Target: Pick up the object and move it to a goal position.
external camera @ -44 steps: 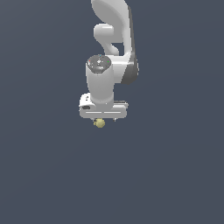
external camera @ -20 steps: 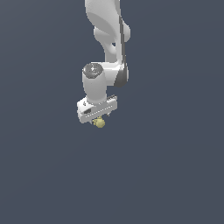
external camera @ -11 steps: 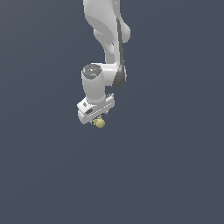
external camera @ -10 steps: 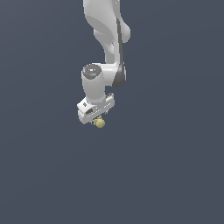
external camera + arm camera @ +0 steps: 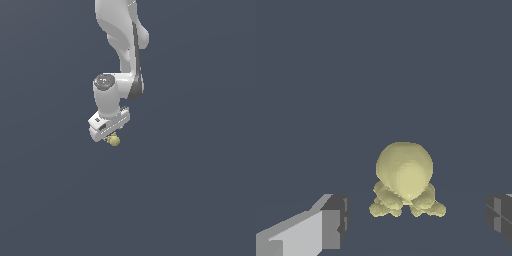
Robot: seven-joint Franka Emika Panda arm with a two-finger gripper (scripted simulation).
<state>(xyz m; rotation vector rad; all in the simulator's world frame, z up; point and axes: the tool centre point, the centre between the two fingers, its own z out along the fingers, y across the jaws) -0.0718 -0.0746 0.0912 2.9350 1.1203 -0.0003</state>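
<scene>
I see the white arm (image 5: 122, 45) reaching down through the exterior view, with the gripper (image 5: 111, 134) at its lower end, tilted so its body slopes up toward the exterior view's right. The object (image 5: 114, 141), a small pale yellow lumpy ball, sits directly beneath the gripper, just at its underside, against a plain dark blue-grey backdrop.

From the wrist camera I get a close look at the object (image 5: 405, 181): a rounded dome with a cluster of small knobs along one edge. It lies between the two dark finger pads (image 5: 338, 220), roughly centred in the gap. The fingers stand wide apart, and I see clear background between each pad and the ball, so neither one touches it. Relative to the ball, one pad carries a pale grey finger body behind it; the other pad shows only at the frame edge.
</scene>
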